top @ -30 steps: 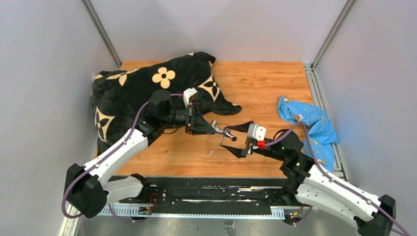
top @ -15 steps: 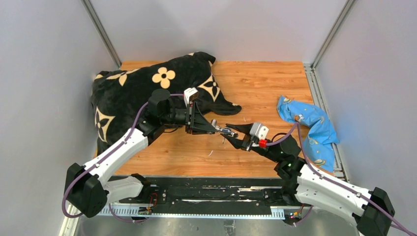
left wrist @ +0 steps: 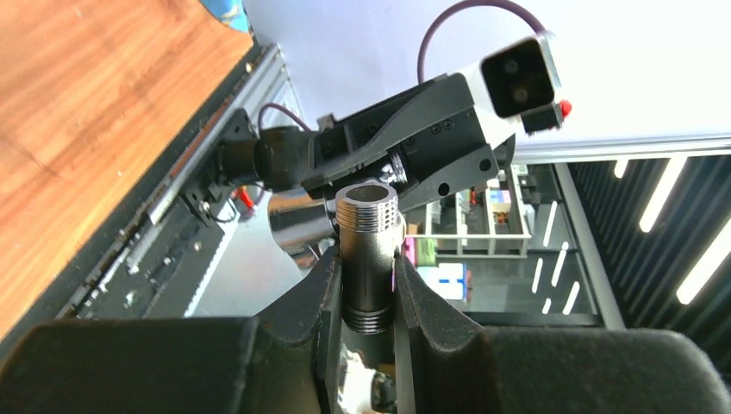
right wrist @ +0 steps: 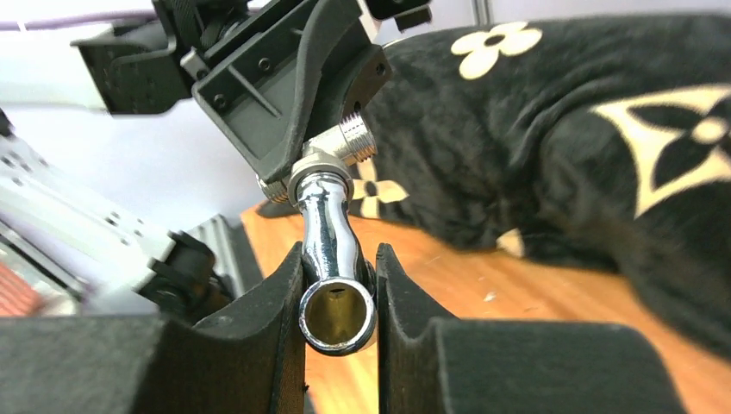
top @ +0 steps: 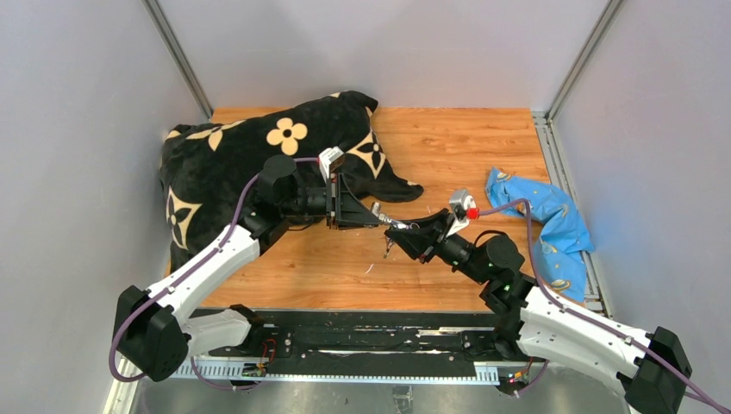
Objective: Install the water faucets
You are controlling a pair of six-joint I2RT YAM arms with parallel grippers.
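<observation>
A silver-grey faucet (top: 390, 223) hangs in the air over the wooden table (top: 465, 147), between both grippers. My left gripper (top: 376, 215) is shut on its short threaded fitting (left wrist: 369, 250), which stands upright between the fingers (left wrist: 440, 319). My right gripper (top: 405, 233) comes from the right and is shut on the curved chrome spout (right wrist: 332, 250), whose open mouth faces the camera. The spout joins a chrome body with a threaded end (right wrist: 355, 138) right at the left gripper (right wrist: 293, 78). The right gripper also shows in the left wrist view (left wrist: 405, 147).
A black pillow with tan flowers (top: 233, 164) covers the table's back left. A crumpled blue cloth (top: 543, 211) lies at the right edge. Small white specks (top: 369, 269) lie on the wood below the grippers. Grey walls enclose the table.
My right gripper has moved slightly beside the faucet, rolled its wrist over, and closed on the spout. The left gripper stayed nearly still.
</observation>
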